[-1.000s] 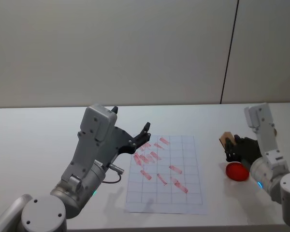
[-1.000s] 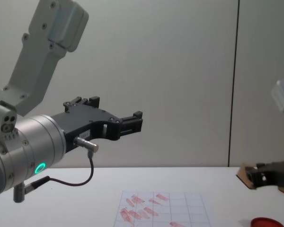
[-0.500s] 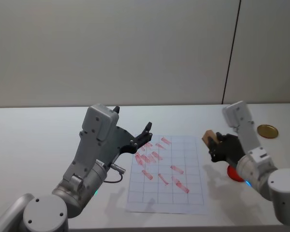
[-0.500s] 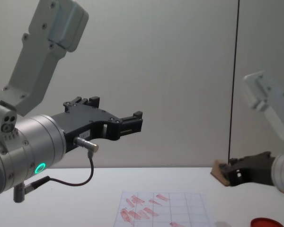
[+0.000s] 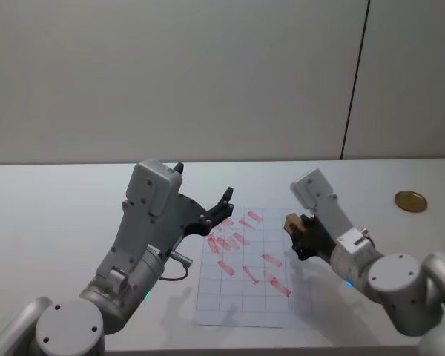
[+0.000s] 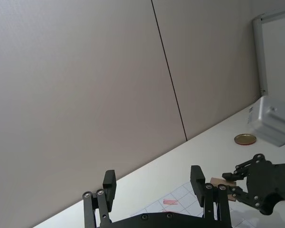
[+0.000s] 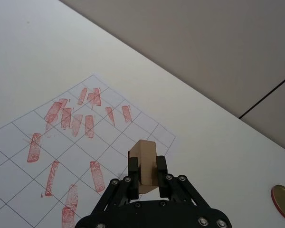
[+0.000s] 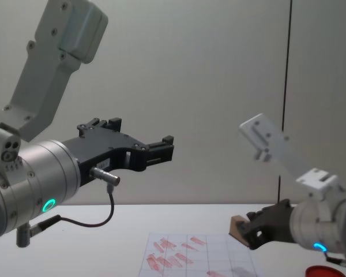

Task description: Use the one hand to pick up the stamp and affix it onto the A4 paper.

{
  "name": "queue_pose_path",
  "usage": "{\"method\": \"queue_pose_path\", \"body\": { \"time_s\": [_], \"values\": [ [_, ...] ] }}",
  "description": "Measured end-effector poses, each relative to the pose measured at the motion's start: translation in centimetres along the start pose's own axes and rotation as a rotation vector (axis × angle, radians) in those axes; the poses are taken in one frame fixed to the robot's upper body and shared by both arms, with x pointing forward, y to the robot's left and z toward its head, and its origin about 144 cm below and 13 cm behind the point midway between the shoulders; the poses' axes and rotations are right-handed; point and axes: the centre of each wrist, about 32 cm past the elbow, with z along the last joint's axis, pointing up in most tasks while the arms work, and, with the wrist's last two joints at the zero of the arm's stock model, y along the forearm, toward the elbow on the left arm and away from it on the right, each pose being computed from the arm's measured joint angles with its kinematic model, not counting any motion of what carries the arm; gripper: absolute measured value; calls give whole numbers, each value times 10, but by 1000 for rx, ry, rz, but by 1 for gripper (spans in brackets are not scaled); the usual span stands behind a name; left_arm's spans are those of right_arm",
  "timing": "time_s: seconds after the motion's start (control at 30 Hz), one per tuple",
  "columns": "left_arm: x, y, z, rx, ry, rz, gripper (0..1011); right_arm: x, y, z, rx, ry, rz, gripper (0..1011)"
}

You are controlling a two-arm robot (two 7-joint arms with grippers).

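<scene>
My right gripper (image 5: 297, 234), clamped on the stamp (image 5: 291, 222), hangs over the right edge of the A4 paper (image 5: 241, 300). Beneath it, the rightmost grid column is free of red marks, as is the nearest row. My left gripper (image 5: 216, 211), fingers spread, hangs raised over the paper's far left corner and obstructs passage there. The ink pad (image 8: 320, 271) and the gold disc (image 5: 410, 200) lie to the right, off the paper.

no legible text; red marks (image 5: 228, 241) on a4 paper (image 5: 237, 302) unreadable

Over A4 paper's (image 5: 237, 300) right edge: stamp (image 5: 293, 222)
</scene>
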Motion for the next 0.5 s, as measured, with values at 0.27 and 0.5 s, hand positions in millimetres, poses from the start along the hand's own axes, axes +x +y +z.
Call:
{"method": "queue_pose_path", "body": {
  "time_s": [0.27,0.5],
  "values": [
    [0,0,0,0,0,0,993,-9,18,1,-28,-56,22,213],
    [0,0,0,0,0,0,993,-13,29,0,-46,-84,28,216]
  ]
}}
